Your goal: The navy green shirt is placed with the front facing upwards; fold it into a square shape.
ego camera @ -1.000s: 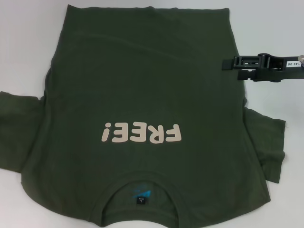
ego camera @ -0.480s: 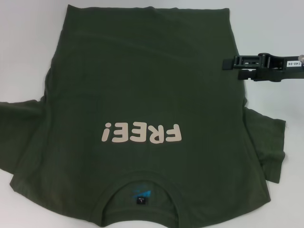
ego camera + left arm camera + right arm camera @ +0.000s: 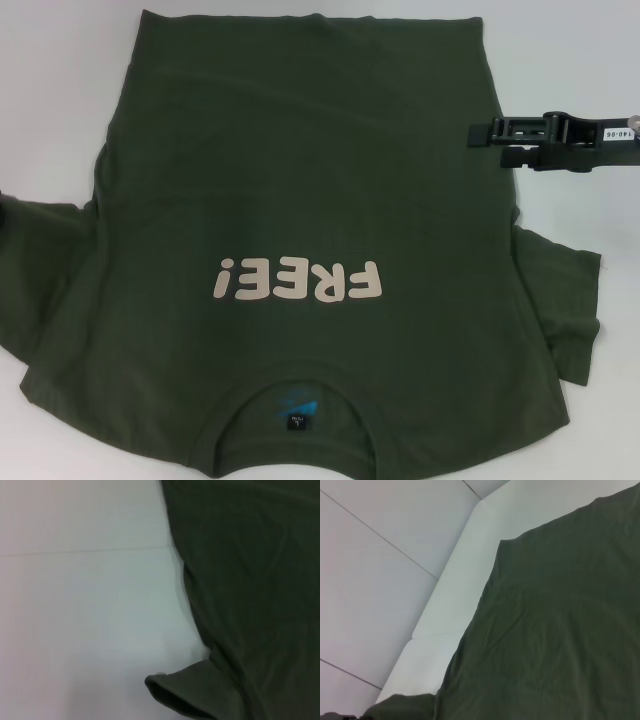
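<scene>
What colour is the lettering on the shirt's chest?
Cream, on the dark olive-green shirt; the lettering shows best in the head view.

Dark green shirt [image 3: 250, 580] fills one side of the left wrist view, lying on the pale worktop [image 3: 85, 610]; a sleeve [image 3: 190, 692] pokes out at the edge, its cuff curled open
</scene>
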